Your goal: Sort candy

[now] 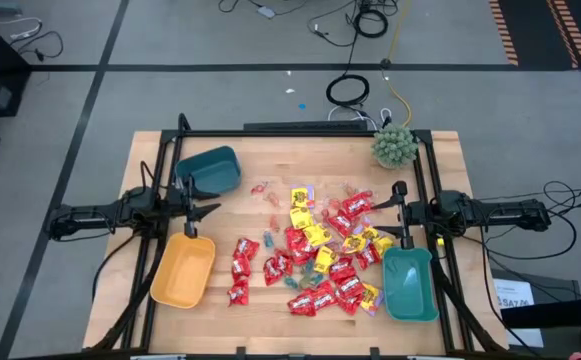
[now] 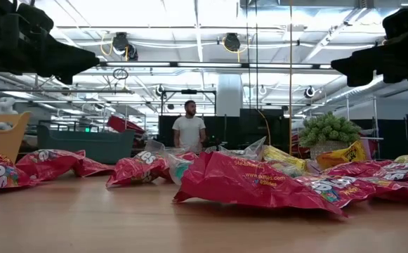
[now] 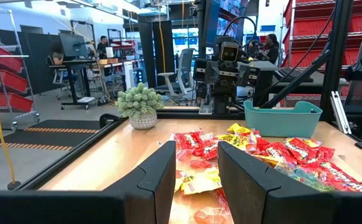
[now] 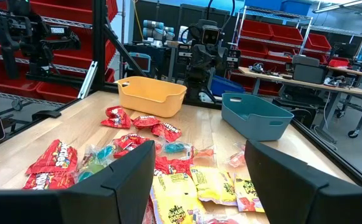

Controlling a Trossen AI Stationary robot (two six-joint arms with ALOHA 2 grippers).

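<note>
The candy (image 1: 315,250) lies in a loose pile on the middle of the wooden table (image 1: 170,330): shiny red packets, yellow packets and small clear-wrapped pieces. The left wrist view shows the candy (image 3: 243,149) ahead of the fingers, and so does the right wrist view (image 4: 168,149). My left gripper (image 1: 213,209) hovers level at the table's left side, open, with nothing between its fingers (image 3: 162,180). My right gripper (image 1: 382,207) hovers level at the right side. It is open wider, and nothing lies between its fingers (image 4: 131,180). Both are above the table and short of the pile.
An orange bin (image 1: 183,270) stands near left and a teal bin (image 1: 208,170) far left. Another teal bin (image 1: 410,283) stands near right. A green spiky plant (image 1: 394,146) sits at the far right corner. A person (image 2: 189,130) stands beyond the table's far edge.
</note>
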